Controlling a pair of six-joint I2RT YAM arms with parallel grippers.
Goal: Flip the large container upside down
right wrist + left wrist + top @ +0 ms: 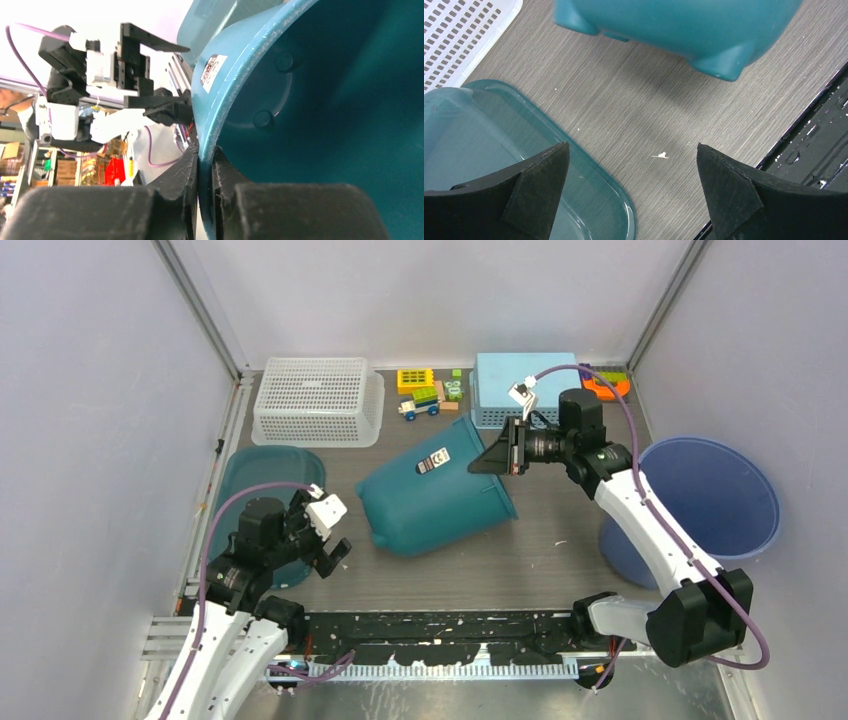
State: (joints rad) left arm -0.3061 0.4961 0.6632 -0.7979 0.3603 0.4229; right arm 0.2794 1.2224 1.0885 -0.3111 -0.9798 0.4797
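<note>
Counter (545, 545): grey wood-grain surface, walled on three sides. Large teal container (440, 502) noted at centre, tipped onto its side, mouth turned toward 2 o'clock, footed base toward 8 o'clock; a label is seen on its upper wall. White mesh basket (318, 400) set at 11 o'clock. Toy blocks (425, 392) clustered at 12 o'clock, between that basket and a light blue basket (525, 380) at 1 o'clock. Orange item (606, 385) lodged in the far corner at 2 o'clock, partly hidden. Blue round tub (712, 498) placed at 3 o'clock. Translucent teal tray (262, 475) laid flat at 9 o'clock, just beside the mesh basket. A white speck (660, 155) recorded on bare counter near the tray.
</note>
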